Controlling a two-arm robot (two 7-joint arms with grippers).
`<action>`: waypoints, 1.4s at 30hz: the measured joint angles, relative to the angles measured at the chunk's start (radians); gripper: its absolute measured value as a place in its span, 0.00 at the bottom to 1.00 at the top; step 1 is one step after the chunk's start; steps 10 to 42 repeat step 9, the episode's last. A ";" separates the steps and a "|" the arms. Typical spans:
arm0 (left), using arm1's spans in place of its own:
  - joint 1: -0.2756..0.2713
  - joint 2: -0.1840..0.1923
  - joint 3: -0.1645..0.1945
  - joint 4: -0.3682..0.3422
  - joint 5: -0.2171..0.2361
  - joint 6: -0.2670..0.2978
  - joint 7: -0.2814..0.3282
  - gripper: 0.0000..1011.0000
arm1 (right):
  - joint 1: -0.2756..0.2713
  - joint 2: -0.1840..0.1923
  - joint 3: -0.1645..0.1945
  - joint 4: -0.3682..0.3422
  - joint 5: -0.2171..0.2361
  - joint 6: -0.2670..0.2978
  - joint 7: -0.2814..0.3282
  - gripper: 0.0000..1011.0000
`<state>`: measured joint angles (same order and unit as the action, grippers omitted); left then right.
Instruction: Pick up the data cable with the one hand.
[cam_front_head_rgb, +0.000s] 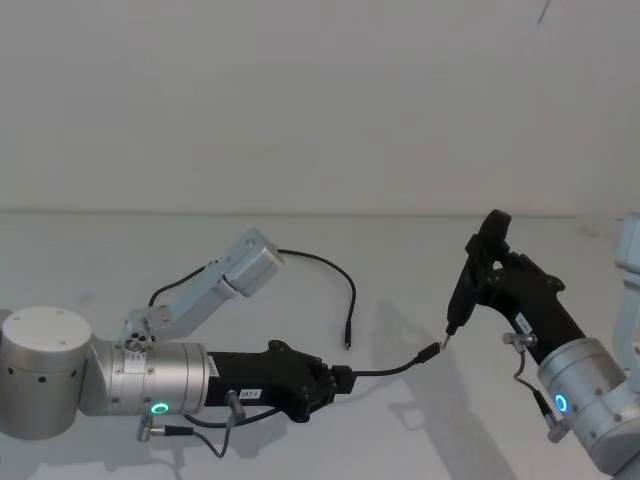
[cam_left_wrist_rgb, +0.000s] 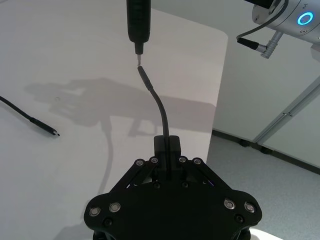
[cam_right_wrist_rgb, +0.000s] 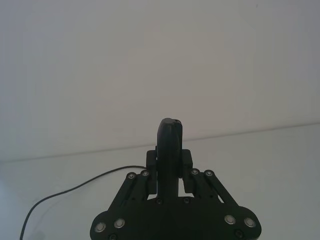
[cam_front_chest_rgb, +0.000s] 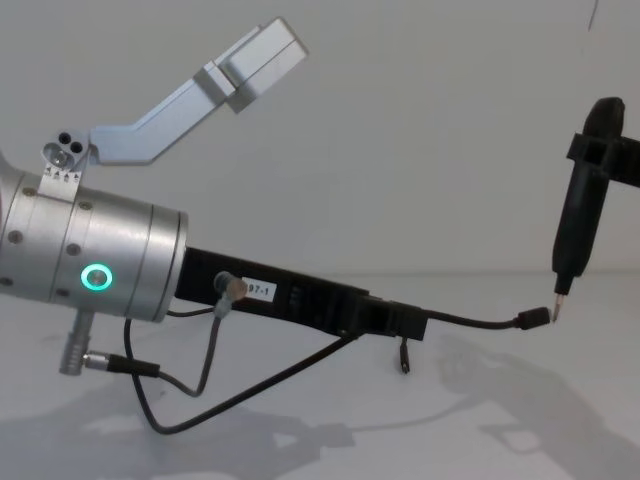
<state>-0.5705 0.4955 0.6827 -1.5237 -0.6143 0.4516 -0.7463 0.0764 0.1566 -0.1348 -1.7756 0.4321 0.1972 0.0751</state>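
Cable (cam_front_head_rgb: 385, 369): clamped in the closed left gripper (cam_front_head_rgb: 342, 381) near one plug, the short free end projecting toward the right, plug tip just beside the pin of the tool (cam_front_head_rgb: 478, 268). Tool clamped upright in the closed right gripper (cam_right_wrist_rgb: 169, 165). The cable's slack is trailed back over the table (cam_front_head_rgb: 400, 240) behind the left arm.

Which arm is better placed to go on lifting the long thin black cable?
Left. The left gripper is shut on the long thin black data cable near one plug, while the right gripper holds an upright black pin-tipped tool.
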 joint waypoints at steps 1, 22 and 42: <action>0.000 0.000 0.000 0.000 0.000 0.000 0.000 0.04 | 0.000 0.002 0.000 0.000 0.002 0.001 0.000 0.28; 0.000 0.000 0.000 0.000 0.000 0.000 0.000 0.04 | 0.000 0.009 0.001 0.000 0.008 0.006 -0.002 0.28; 0.000 0.000 0.000 0.000 0.000 0.000 0.000 0.04 | 0.000 0.009 0.001 0.000 0.008 0.006 -0.002 0.28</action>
